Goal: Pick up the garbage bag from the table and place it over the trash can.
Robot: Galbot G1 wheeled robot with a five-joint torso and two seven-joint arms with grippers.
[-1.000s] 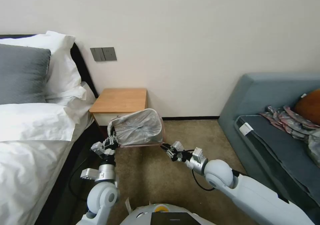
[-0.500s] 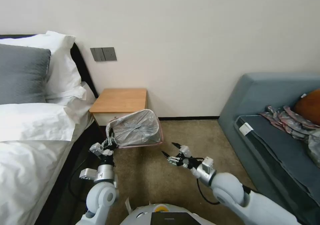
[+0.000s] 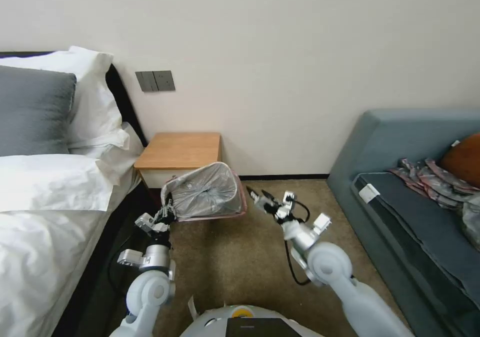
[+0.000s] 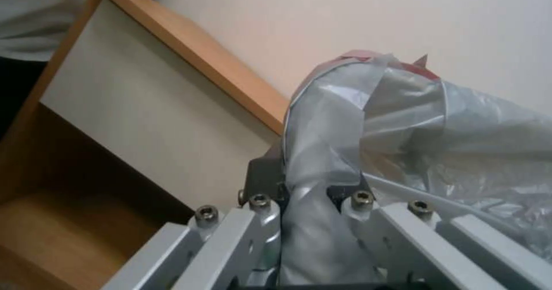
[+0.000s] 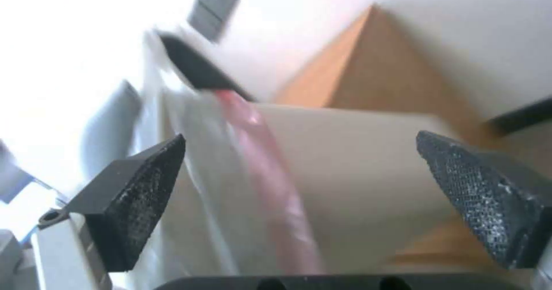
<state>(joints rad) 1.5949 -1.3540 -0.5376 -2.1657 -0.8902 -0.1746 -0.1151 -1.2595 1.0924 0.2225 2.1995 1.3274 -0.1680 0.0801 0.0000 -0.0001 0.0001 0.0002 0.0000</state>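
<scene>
The garbage bag (image 3: 206,192), grey wrinkled film with a pinkish rim, is spread over the trash can in front of the table (image 3: 180,149). The film hides nearly all of the can in the head view. My left gripper (image 3: 166,213) is shut on the bag's near-left corner; the left wrist view shows film (image 4: 403,130) pinched in the left gripper (image 4: 310,191). My right gripper (image 3: 257,196) is open beside the bag's right edge, not touching it. Between the right gripper's (image 5: 310,173) pads lie the pink rim (image 5: 270,182) and the can's cream wall (image 5: 356,173).
A bed (image 3: 45,202) with white pillows runs along the left, close to my left arm. A blue-grey sofa (image 3: 415,187) stands at the right with patterned cloth (image 3: 430,177) on it. Brown carpet (image 3: 230,262) lies between them. A switch plate (image 3: 155,81) is on the wall.
My right gripper let go of the bag's near-right rim, opened, drew back, then rose and went farther out beside the bag's right edge. The left gripper kept its hold.
</scene>
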